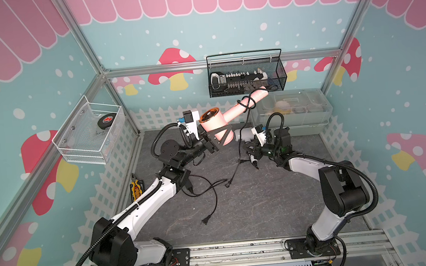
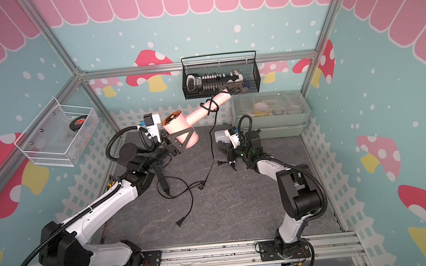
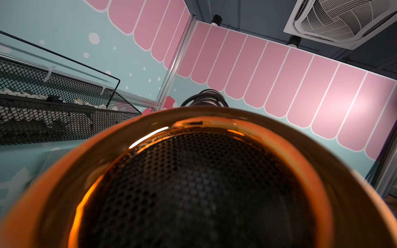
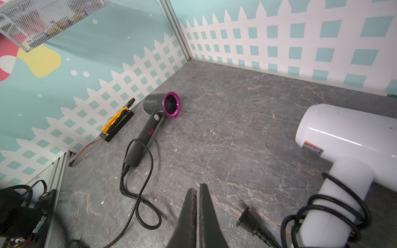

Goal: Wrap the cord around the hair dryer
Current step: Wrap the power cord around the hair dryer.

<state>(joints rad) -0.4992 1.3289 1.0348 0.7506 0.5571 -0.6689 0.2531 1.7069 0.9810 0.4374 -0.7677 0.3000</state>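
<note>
Jaws of the left gripper [image 1: 218,136] clamp the pink hair dryer [image 1: 212,124] by its barrel. The right gripper [image 4: 197,193] is pinched closed, empty.

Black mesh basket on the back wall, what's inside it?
A long black-and-white object lies lengthwise in the black mesh basket; I cannot identify it. The handle tip of the pink hair dryer and its cord cover part of the basket's lower front.

Pink hair dryer [image 1: 215,127], black cord [image 1: 236,166]
</note>
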